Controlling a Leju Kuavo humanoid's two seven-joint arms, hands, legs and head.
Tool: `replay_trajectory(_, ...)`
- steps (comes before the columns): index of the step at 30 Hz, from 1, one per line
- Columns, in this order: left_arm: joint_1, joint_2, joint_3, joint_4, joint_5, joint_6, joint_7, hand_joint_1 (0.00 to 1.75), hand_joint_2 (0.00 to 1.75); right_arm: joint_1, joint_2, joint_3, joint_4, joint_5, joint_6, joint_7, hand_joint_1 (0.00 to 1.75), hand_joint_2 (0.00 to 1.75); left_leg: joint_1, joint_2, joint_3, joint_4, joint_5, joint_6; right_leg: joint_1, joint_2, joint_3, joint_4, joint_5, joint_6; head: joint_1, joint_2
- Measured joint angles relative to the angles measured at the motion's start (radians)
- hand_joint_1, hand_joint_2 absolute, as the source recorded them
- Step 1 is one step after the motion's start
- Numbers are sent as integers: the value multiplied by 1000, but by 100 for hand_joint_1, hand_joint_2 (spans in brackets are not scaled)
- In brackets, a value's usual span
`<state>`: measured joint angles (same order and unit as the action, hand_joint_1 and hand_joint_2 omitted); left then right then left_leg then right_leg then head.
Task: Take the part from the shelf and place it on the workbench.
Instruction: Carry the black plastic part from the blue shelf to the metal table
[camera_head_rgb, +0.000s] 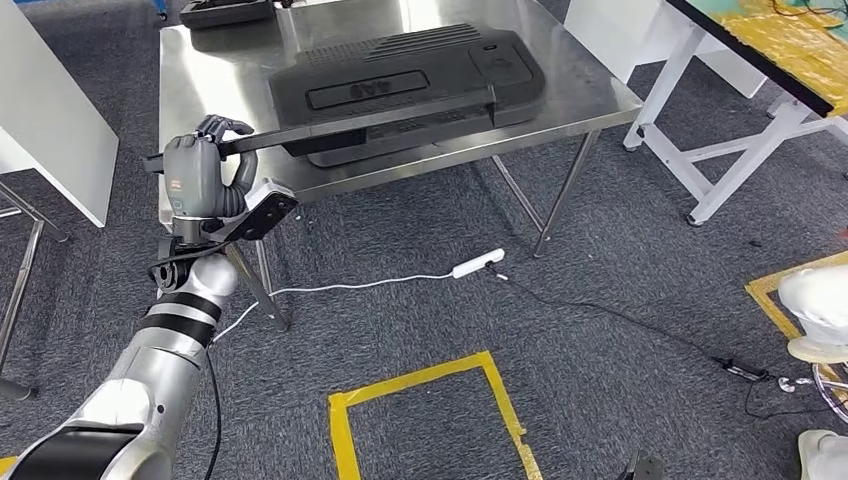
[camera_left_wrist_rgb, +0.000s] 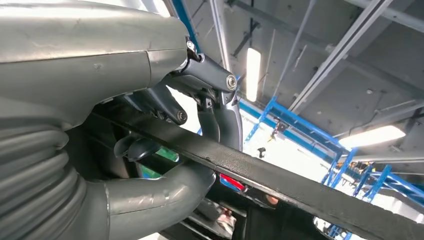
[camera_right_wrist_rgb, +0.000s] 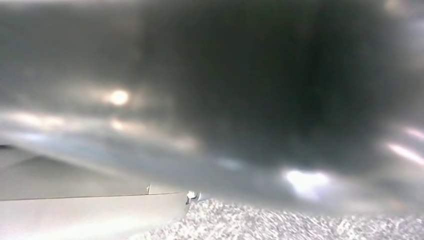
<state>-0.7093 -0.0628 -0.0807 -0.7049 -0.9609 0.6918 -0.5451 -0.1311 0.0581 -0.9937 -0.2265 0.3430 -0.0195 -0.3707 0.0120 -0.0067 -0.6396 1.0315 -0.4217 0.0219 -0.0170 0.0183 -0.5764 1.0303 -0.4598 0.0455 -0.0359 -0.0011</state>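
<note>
Filling the upper middle of the head view, the steel workbench (camera_head_rgb: 210, 75) carries a large black moulded panel (camera_head_rgb: 410, 85) lying flat across its top. Along the panel's near edge runs the part (camera_head_rgb: 330, 127), a long dark bar that reaches from the middle of the frame out past the bench's left front corner; whether its far end rests on the panel or the bench cannot be told. At that left end the left hand (camera_head_rgb: 205, 170) holds the part, its fingers (camera_head_rgb: 225, 126) curled over the top of the bar. In the left wrist view the same hand (camera_left_wrist_rgb: 165, 150) has its thick grey thumb under the bar (camera_left_wrist_rgb: 280, 182) and darker fingers (camera_left_wrist_rgb: 222, 117) wrapped over it, tight around it. On the grey carpet (camera_head_rgb: 600, 330) below, a yellow tape square (camera_head_rgb: 430, 410) sits at lower centre, and a white power strip (camera_head_rgb: 478, 263) with its cord lies just under the bench. The right wrist view is too blurred to tell how the right hand lies.
</note>
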Motion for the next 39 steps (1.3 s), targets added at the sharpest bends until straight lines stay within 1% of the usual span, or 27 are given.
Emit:
replay_trajectory(2, -9, 2, -12, 1, 3, 0, 7, 175, 175, -1, 1, 2, 0, 0, 0, 0, 0, 0, 3, -1, 12, -4, -6, 12, -1, -6, -46, 74, -23, 2, 3, 0)
replay_trajectory(5, -14, 2, -28, 3, 7, 0, 18, 175, 175, 0, 2, 4, 0, 0, 0, 1, 0, 0, 2, -4, 23, -4, -21, 19, -1, -8, -169, 248, -64, 3, 7, 0)
replay_trajectory(6, -12, 3, -32, 3, 7, 0, 20, 175, 175, 1, 2, 5, 0, 0, 0, 1, 0, 0, 2, -4, 30, -4, -28, 18, -1, -8, -192, 261, -57, 7, 8, 0)
replay_trajectory(7, -10, 3, -35, 4, 7, 0, 22, 175, 175, 2, 2, 5, 0, 0, 0, 1, 0, 0, 2, -5, 41, -4, -36, 17, -1, -9, -194, 236, -34, 14, 9, 0)
replay_trajectory(9, -8, 4, -43, 4, 6, 0, 23, 175, 175, 3, 1, 5, 0, 0, 0, 1, 0, 0, 2, -4, 65, -4, -54, 10, 0, -15, -153, 96, 50, 26, 10, 0)
replay_trajectory(10, -9, 4, -46, 5, 6, 0, 24, 175, 175, 4, 1, 5, 0, 0, 0, 2, 0, 0, 1, -4, 75, -6, -63, 6, 2, -20, -132, 30, 80, 23, 10, 0)
replay_trajectory(11, -10, 4, -48, 5, 6, 0, 25, 175, 175, 3, 1, 5, 0, 0, 0, 2, 0, 0, 0, -3, 82, -9, -70, 0, 7, -23, -114, -15, 98, 14, 10, 0)
replay_trajectory(13, -12, 5, -51, 6, 6, 0, 27, 175, 175, 3, 1, 5, 0, 0, 0, 2, 0, 0, -3, -2, 93, -16, -74, -11, 14, -24, -99, -38, 95, -13, 10, 0)
replay_trajectory(15, -14, 5, -52, 6, 6, 0, 28, 175, 175, 4, 2, 5, 0, 0, 0, 2, 0, 0, -2, -1, 97, -7, -74, -19, 9, -20, -80, -47, 91, -30, 7, 0)
replay_trajectory(16, -14, 6, -52, 6, 5, 0, 28, 175, 175, 5, 2, 5, 0, 0, 0, 2, 0, 0, -2, -1, 83, 24, -73, -20, 6, -19, -66, -50, 86, -37, 5, 0)
replay_trajectory(18, -7, 7, -54, 11, 5, 0, 30, 175, 175, 7, 3, 5, 0, -1, 0, 2, 0, 0, -2, -1, 19, 137, -86, -19, 5, -15, -36, -57, 71, -51, 3, 0)
replay_trajectory(20, 5, 10, -57, 18, 4, -2, 35, 175, 175, 9, 3, 5, 0, 0, 0, 2, 0, 0, -2, -2, -58, 246, -139, -19, 7, -10, -8, -58, 50, -59, 2, 0)
replay_trajectory(22, 9, 13, -60, 22, 1, -3, 40, 175, 175, 11, 3, 5, 0, 0, 0, 3, 0, 0, -2, -1, -103, 261, -186, -21, 10, -2, 23, -58, 26, -59, 2, 0)
replay_trajectory(23, 9, 14, -61, 23, -1, -4, 41, 175, 175, 12, 4, 5, 0, 0, 0, 3, 0, 0, -2, -1, -109, 229, -176, -20, 11, 1, 42, -58, 13, -58, 1, 0)
replay_trajectory(24, 8, 16, -62, 23, -2, -5, 42, 175, 175, 13, 5, 5, 0, 0, 0, 3, 0, 0, -2, -1, -106, 177, -136, -18, 12, 4, 62, -58, -2, -56, 1, 0)
replay_trajectory(26, 4, 20, -62, 25, -2, -6, 42, 175, 175, 14, 7, 5, 1, 0, 0, 3, 0, 0, -5, 1, -91, 54, 0, -11, 16, 8, 95, -56, -33, -50, 0, 0)
replay_trajectory(27, 3, 21, -63, 26, -2, -8, 43, 175, 175, 12, 7, 5, 1, 0, 0, 3, 0, 0, -7, 0, -83, 13, 52, -8, 19, 9, 106, -55, -50, -46, 1, 0)
replay_trajectory(28, 1, 22, -64, 27, -2, -10, 44, 175, 175, 11, 8, 6, 1, 0, 0, 4, 0, 0, -10, -1, -75, -10, 78, -3, 21, 10, 118, -49, -61, -39, 1, 0)
replay_trajectory(30, -10, 21, -66, 26, -4, -11, 47, 175, 175, 6, 7, 6, 0, 1, 0, 5, 0, 0, -11, -3, -54, -16, 67, 10, 22, 8, 127, -29, -69, -24, 2, 0)
replay_trajectory(31, -18, 21, -66, 25, -4, -11, 48, 175, 175, 4, 7, 6, -1, 2, 0, 5, 0, 0, -10, -4, -43, -17, 59, 17, 20, 5, 118, 1, -62, -17, 3, 0)
replay_trajectory(32, -25, 21, -67, 24, -4, -11, 48, 175, 175, 3, 7, 6, -1, 2, 0, 5, 0, 0, -9, -4, -31, -17, 52, 21, 18, 1, 90, 44, -58, -13, 4, 0)
replay_trajectory(33, -30, 20, -68, 24, -4, -11, 49, 175, 175, 1, 8, 7, -1, 3, 0, 5, 0, 0, -7, -5, -19, -18, 43, 25, 17, -3, 47, 103, -62, -11, 6, 0)
replay_trajectory(34, -32, 20, -68, 24, -5, -11, 49, 175, 175, 1, 9, 7, -1, 3, 0, 6, 0, 0, -7, -6, -9, -17, 31, 28, 15, -6, -4, 167, -74, -10, 9, 0)
replay_trajectory(36, -31, 18, -70, 25, -6, -11, 51, 175, 175, 1, 9, 9, -1, 4, -1, 6, 0, 0, -7, -11, 15, -18, 5, 30, 13, -8, -101, 247, -128, -13, 12, 0)
replay_trajectory(37, -28, 18, -71, 27, -6, -11, 52, 175, 175, 2, 8, 9, -1, 4, -1, 6, 0, 0, -5, -13, 30, -18, -9, 30, 12, -9, -132, 247, -151, -12, 13, 0)
replay_trajectory(38, -25, 18, -72, 28, -6, -11, 53, 175, 175, 3, 8, 9, -1, 4, -1, 6, 0, 0, -4, -15, 47, -18, -24, 28, 11, -10, -149, 218, -155, -8, 14, 0)
replay_trajectory(39, -21, 18, -74, 30, -6, -11, 53, 175, 175, 4, 7, 10, -1, 4, -2, 6, 0, 0, -2, -16, 65, -18, -39, 26, 11, -12, -155, 164, -131, 2, 14, 0)
